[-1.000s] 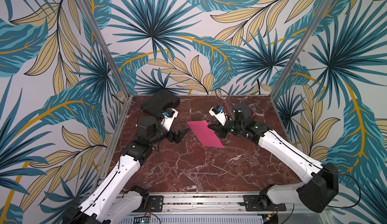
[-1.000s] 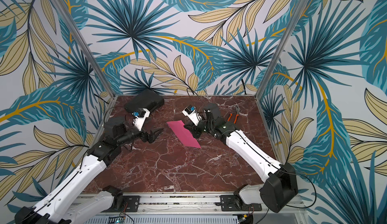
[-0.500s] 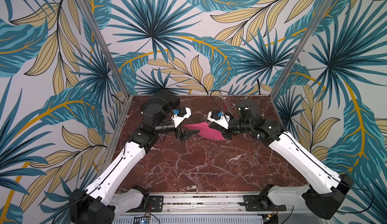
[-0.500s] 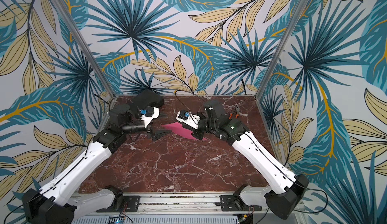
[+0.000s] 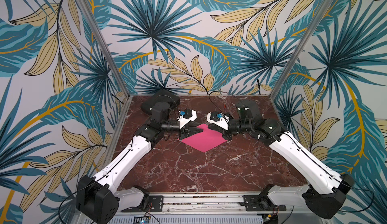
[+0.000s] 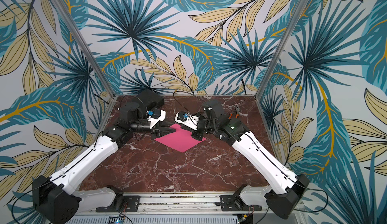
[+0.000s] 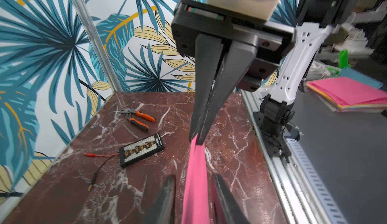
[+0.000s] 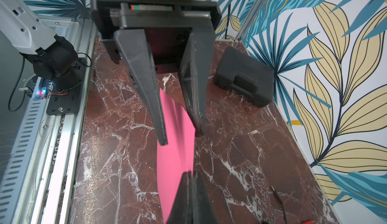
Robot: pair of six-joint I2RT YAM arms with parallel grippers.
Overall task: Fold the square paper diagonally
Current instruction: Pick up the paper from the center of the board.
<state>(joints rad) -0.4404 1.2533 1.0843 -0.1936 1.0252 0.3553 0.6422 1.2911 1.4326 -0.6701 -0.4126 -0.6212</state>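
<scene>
One thin pink square paper (image 5: 204, 141), pinched by right end effector (image 7: 196, 142); left end effector (image 8: 181, 138) parted astride.

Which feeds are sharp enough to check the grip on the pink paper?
Left wrist view: the right gripper pinching the square paper is sharp; the left gripper is blurred at the edge. Right wrist view: nearest fingertips soft. Both top views: evenly lit, grippers small.
</scene>
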